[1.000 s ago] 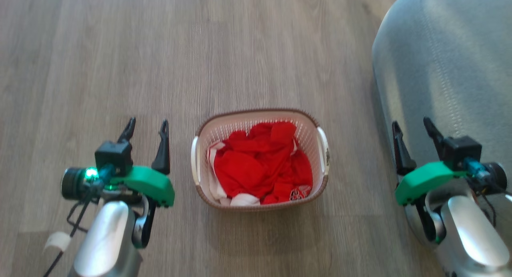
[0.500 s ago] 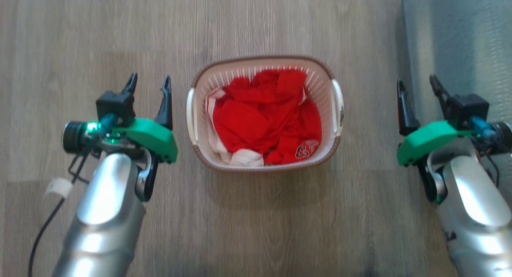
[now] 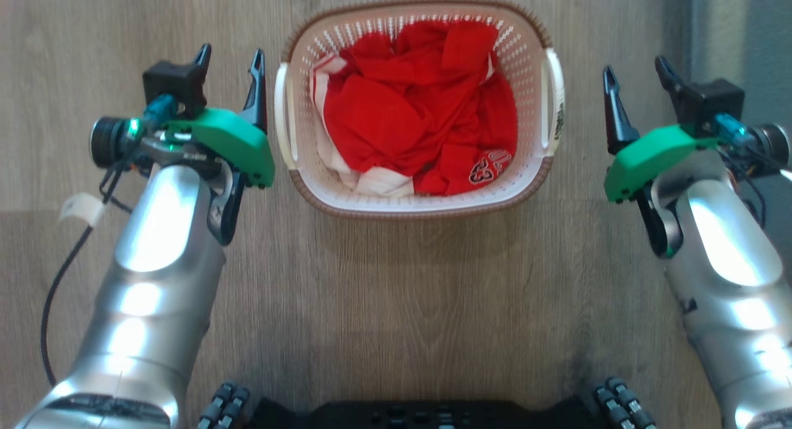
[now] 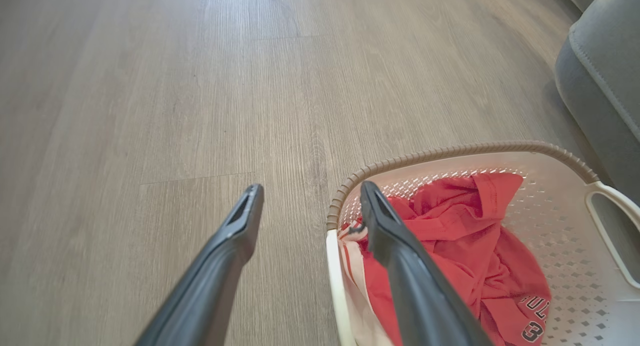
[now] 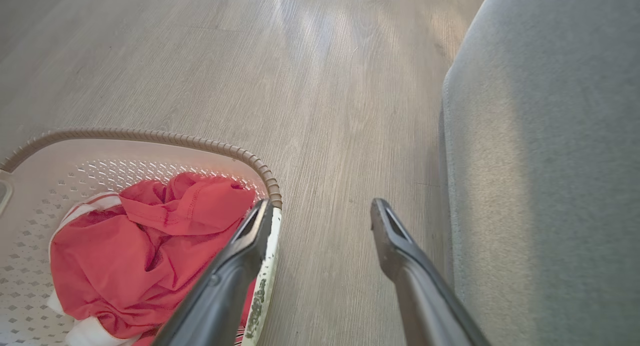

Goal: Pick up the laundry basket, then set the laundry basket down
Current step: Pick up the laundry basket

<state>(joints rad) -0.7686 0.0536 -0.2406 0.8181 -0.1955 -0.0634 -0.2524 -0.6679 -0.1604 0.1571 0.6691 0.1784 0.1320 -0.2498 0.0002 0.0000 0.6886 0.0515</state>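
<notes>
The laundry basket stands on the wood floor, cream-white and perforated with a brown woven-look rim, holding red and white clothes. My left gripper is open just left of the basket's left handle, above the floor. On the other side, my right gripper is open, a short way right of the right handle. In the left wrist view the basket lies at lower right, the right finger crossing over its rim. In the right wrist view the basket lies at lower left beside my left finger.
A grey upholstered sofa runs along the right side, close behind my right gripper, and shows as sofa in the right wrist view. My dark wheeled base sits at the bottom edge. Bare wood floor lies between base and basket.
The head camera has tilted downward, so the basket sits higher in the picture and the base has come into sight. Both grippers now stand level with the basket's sides, still open.
</notes>
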